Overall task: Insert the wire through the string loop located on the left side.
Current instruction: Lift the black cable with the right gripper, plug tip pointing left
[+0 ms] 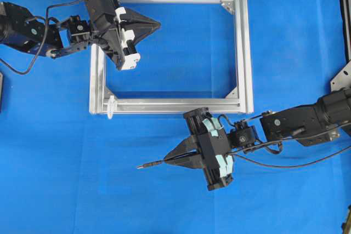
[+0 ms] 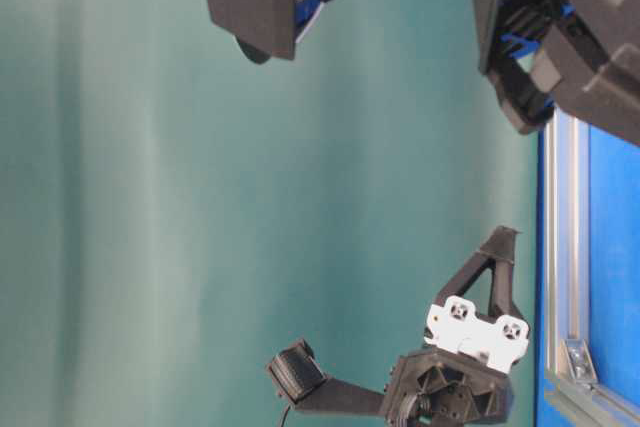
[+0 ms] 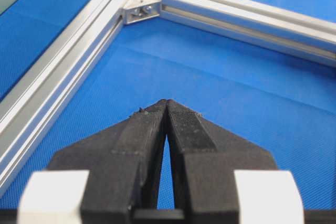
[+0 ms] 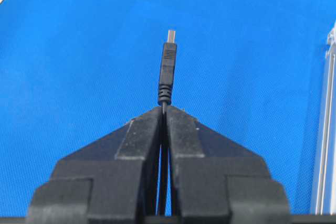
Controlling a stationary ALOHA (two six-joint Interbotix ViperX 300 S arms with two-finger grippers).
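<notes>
Blue table (image 1: 55, 179), silver frame (image 1: 244, 47) on it. Right gripper (image 1: 171, 159) clamped on wire (image 1: 151, 164), plug pointing 9 o'clock. String loop (image 1: 111, 106) at frame's 7 o'clock corner. Left gripper (image 1: 157, 24) closed, empty.

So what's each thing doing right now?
Left tool: shut, empty, over the frame.
Right tool: shut on the wire.
Wire: held, plug tip sticking out, not through the loop.
Loop: at the frame's corner, nothing through it.
Frame: flat on the table.
</notes>
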